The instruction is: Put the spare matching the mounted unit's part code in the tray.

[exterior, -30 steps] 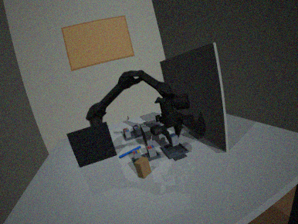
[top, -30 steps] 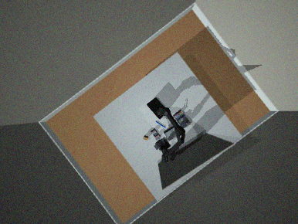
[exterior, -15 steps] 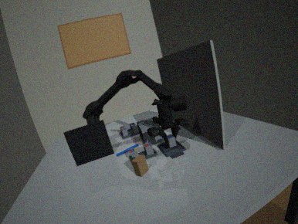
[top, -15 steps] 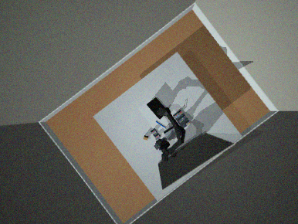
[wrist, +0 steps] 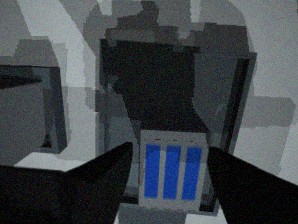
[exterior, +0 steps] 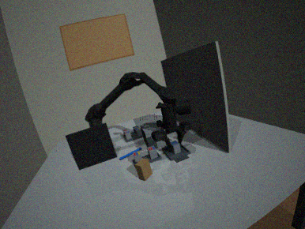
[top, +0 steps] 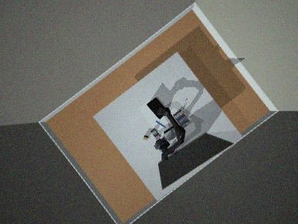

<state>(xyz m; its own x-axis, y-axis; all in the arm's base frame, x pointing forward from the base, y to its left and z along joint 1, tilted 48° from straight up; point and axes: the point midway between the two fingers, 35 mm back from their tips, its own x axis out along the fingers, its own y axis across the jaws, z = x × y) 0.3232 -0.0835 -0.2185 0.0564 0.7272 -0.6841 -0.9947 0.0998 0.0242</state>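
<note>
One white table [top: 127, 127] [exterior: 118, 197], dark-walled room — gripper [exterior: 171, 147] [wrist: 169, 151] partly open, fingers astride the three-blue-barred spare [exterior: 175, 147] [wrist: 173, 172], gripping nothing.

grey walls, 1 orange wall panel [exterior: 97, 42]

arms: 1 [top: 178, 125] [exterior: 112, 95] | blue rods: 1 [top: 160, 124] [exterior: 130, 153] | tan blocks: 1 [top: 146, 137] [exterior: 144, 170] | blue stripes, wrist view: 3 [wrist: 172, 172]
</note>
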